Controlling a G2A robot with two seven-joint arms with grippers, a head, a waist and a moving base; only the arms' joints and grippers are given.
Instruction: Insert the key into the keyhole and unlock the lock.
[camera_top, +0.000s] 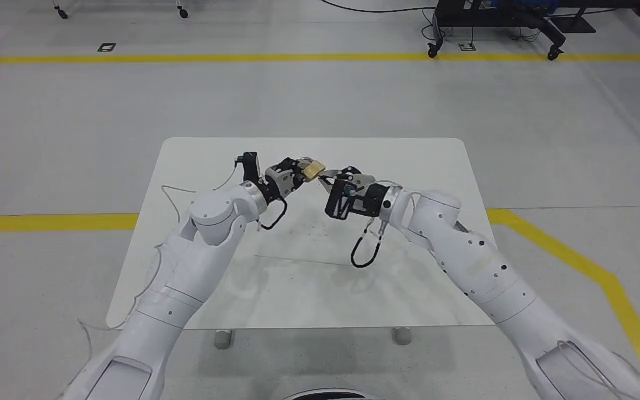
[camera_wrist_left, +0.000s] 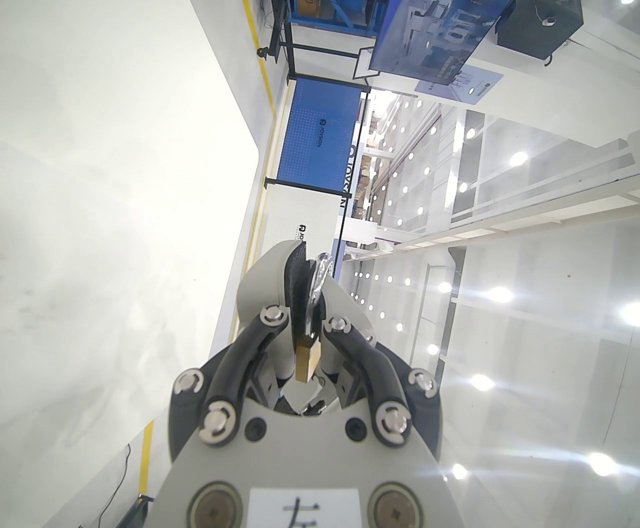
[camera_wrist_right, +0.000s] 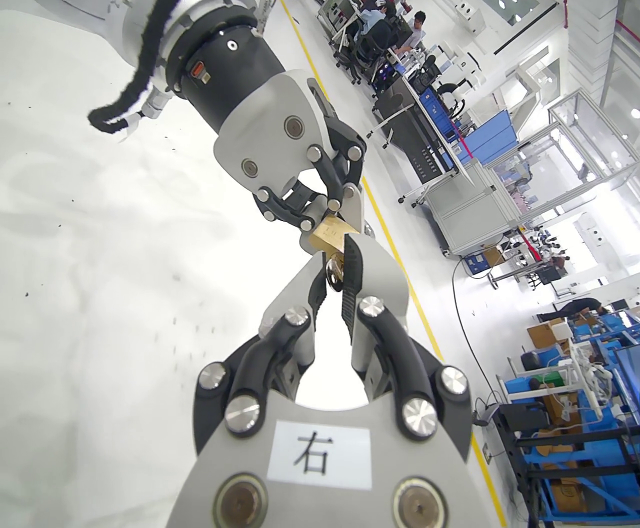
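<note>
Half done, I judge: left jaws clench the lock (camera_wrist_right: 332, 235) above the worktop (camera_top: 300, 280); right jaws pinch the key (camera_wrist_right: 334, 274), seemingly seated in the lock; turning it to unlock remains

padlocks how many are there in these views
1. The brass padlock is clamped in the left gripper, held up above the table, with its free end right at the right gripper. No second one appears hidden.

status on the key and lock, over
left tool shut on lock. right tool shut on key, key meeting lock body, insertion depth unclear. nothing between them.
</note>
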